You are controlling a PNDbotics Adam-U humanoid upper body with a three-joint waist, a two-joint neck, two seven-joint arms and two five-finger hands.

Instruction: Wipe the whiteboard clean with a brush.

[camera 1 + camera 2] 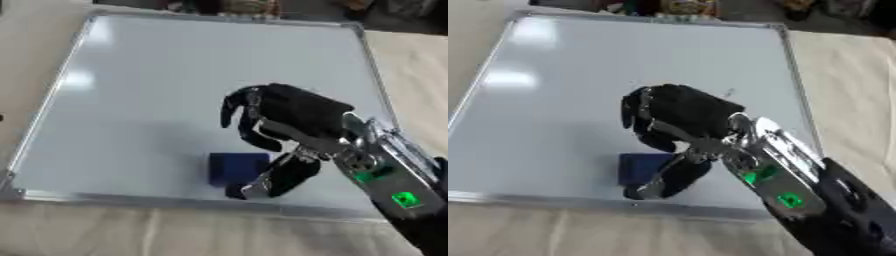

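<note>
Whiteboard point(131, 100) lying flat on a beige-covered table point(105, 230), silver frame all round, surface largely white and glossy with window glare near the far left corner. A faint small mark visible near the board's right-centre in the right eye view; otherwise no clear writing to be made out.

Brush point(234, 167): a small dark-blue block resting on the board close to the near edge, right of centre. Long axis hard to judge; edges seemingly about parallel to the board's near frame. Wiping face presumably down against the board, though not visible.

Right hand point(293, 117) entering from the lower right, poised over the board just behind and to the right of the brush. Fingers point(234, 107) curled downward and slightly spread, enclosing nothing; thumb point(280, 177) extended toward the near edge, its tip at the brush's near side, contact uncertain. No grip on the brush yet. Left hand absent from both views.

Handling, as judged: brush probably light and rigid on top with a soft felt underside; likely to slide easily on the slick board when nudged. Best taken across two opposite side faces, thumb on one and fingers on the other, from above. Board stiff, smooth, unlikely to shift much on the cloth.
</note>
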